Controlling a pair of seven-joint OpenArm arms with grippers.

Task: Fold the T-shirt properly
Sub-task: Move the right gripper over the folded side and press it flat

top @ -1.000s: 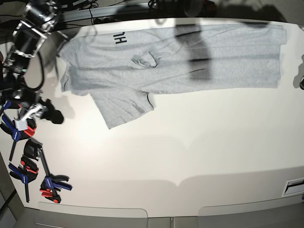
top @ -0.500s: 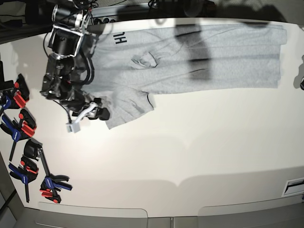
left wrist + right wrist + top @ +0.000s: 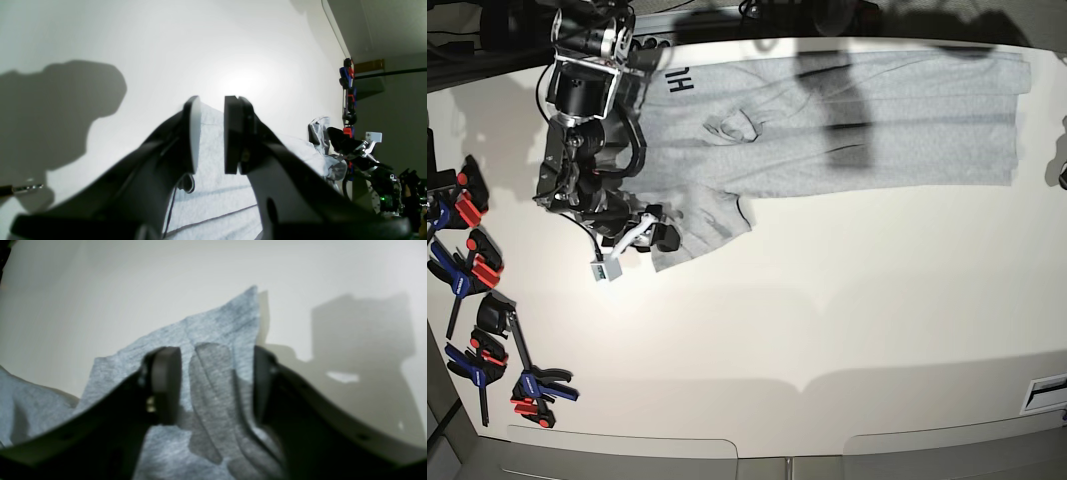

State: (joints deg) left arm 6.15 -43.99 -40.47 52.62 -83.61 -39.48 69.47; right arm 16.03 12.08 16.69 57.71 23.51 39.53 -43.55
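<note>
Right gripper: my right gripper (image 3: 213,380) is down over the sleeve (image 3: 695,228) of the T-shirt (image 3: 847,120); its two dark fingers (image 3: 165,386) stand apart, one on either side of a raised ridge of grey cloth. They are spread, not pressed together, and I cannot tell whether the pads touch the cloth.
Cloth at my right gripper: a pointed corner of the sleeve juts out ahead of the fingertips onto bare bench (image 3: 100,290); more rumpled cloth lies behind and to the left of the fingers.
Left gripper: my left gripper (image 3: 212,133) hangs above the far end of the T-shirt (image 3: 213,186) with a narrow gap between its fingers, nothing held in that gap. Grey cloth lies under and behind the fingertips; its edge ends just ahead of them, with white bench (image 3: 166,50) beyond.
T-shirt: spread lengthwise along the far side of the bench (image 3: 827,320), black lettering (image 3: 679,80) showing near the end where my right arm stands, the sleeve sticking out toward the middle of the bench beneath my right gripper.
Clamps: a row of blue, red and black clamps (image 3: 477,310) lies on the bench edge, well apart from my right gripper, on its outer side.
Shadows: my right gripper throws a blocky shadow on the bench to the right of its fingers.
</note>
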